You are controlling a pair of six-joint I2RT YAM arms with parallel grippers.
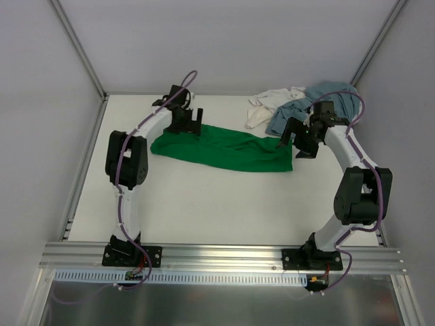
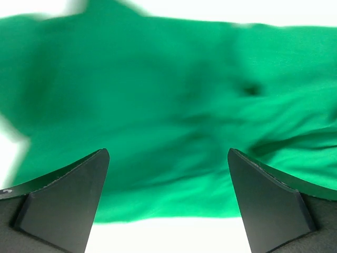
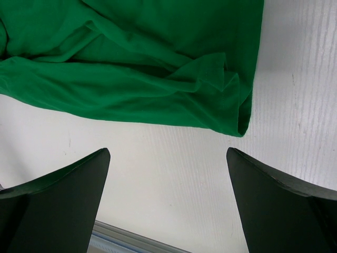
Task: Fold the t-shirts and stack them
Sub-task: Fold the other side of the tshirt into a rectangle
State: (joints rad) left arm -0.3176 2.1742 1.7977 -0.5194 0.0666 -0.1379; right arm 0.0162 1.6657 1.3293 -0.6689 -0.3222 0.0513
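The bright green t-shirt (image 1: 224,150) lies as a long folded band across the middle of the table. It fills the left wrist view (image 2: 174,105) and the top of the right wrist view (image 3: 137,68). My left gripper (image 1: 189,123) is open and empty over the band's far left end. My right gripper (image 1: 296,142) is open and empty over its right end. The grey-blue t-shirt (image 1: 319,102) and the white t-shirt (image 1: 270,104) lie crumpled together at the far right corner.
White walls with metal posts close in the table (image 1: 204,204) on three sides. A metal rail (image 1: 224,255) carrying both arm bases runs along the near edge.
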